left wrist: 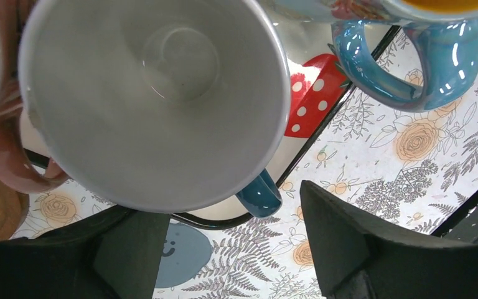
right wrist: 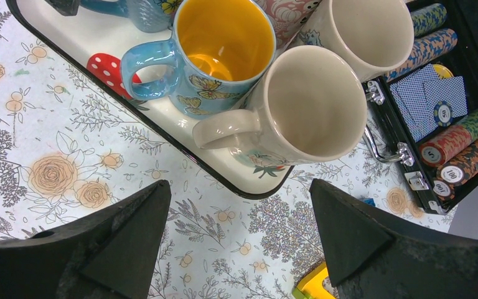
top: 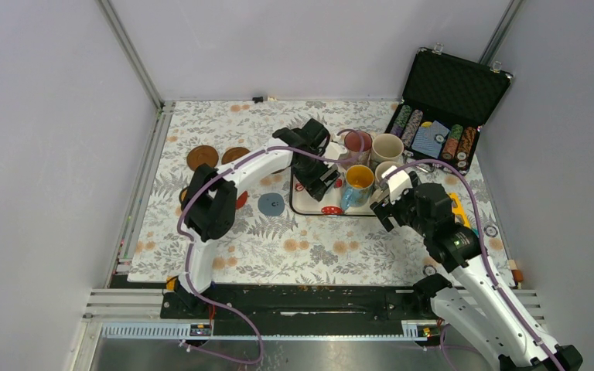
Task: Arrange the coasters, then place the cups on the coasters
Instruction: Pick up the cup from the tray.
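Left gripper (left wrist: 224, 215) spread wide, empty, pointing down over the white mug (left wrist: 155, 93) (blue handle); right gripper (right wrist: 239, 187) spread wider, empty, angled down near a cream mug (right wrist: 305, 106).

The mugs crowd the tray (top: 300, 209). The blue mug (top: 358, 184), near cream mug (right wrist: 311, 106), far cream mug (top: 387, 147) and pink mug (top: 357, 144) stand touching or just beside each other, so you get no finger gap between them. The near cream mug's handle (right wrist: 221, 132) fills the strip between the blue mug and the tray rim.

The left gripper (left wrist: 219, 202) hangs spread over the tray's left part, close above the white mug (left wrist: 155, 99). The right gripper (right wrist: 238, 187), jaws wide, has bare tablecloth (right wrist: 56, 180) under it, just near of the rim.

The open poker case (top: 445, 108) walls off the far right. Left of the tray the flat grey-blue coaster (top: 271, 204) lies nearby.
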Controlling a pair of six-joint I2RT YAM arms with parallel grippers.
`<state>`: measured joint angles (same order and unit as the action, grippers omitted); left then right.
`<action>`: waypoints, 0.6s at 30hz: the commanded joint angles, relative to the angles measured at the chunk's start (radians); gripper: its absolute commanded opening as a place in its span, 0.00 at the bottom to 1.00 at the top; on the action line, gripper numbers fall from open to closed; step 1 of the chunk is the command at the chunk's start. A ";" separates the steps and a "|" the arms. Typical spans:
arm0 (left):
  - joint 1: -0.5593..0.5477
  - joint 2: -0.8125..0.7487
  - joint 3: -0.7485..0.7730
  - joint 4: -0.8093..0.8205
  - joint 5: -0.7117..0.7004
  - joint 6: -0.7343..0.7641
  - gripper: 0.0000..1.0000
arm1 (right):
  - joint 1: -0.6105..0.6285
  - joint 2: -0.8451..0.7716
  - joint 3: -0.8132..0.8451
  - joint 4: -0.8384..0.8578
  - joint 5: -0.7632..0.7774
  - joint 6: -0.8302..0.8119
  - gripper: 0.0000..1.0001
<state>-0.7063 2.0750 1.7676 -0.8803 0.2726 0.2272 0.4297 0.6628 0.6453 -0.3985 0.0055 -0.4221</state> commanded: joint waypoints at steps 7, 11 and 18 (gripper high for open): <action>-0.004 0.024 0.075 0.030 0.011 0.001 0.55 | -0.005 -0.010 -0.001 0.017 -0.021 -0.004 0.90; -0.003 0.023 0.061 0.043 0.038 0.010 0.51 | -0.005 -0.012 -0.004 0.021 -0.025 -0.003 0.90; -0.002 0.046 0.078 0.026 0.038 0.015 0.16 | -0.005 0.003 -0.002 0.014 -0.038 -0.005 0.89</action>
<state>-0.7063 2.1174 1.8072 -0.8684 0.2844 0.2283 0.4297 0.6598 0.6434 -0.3985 -0.0078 -0.4221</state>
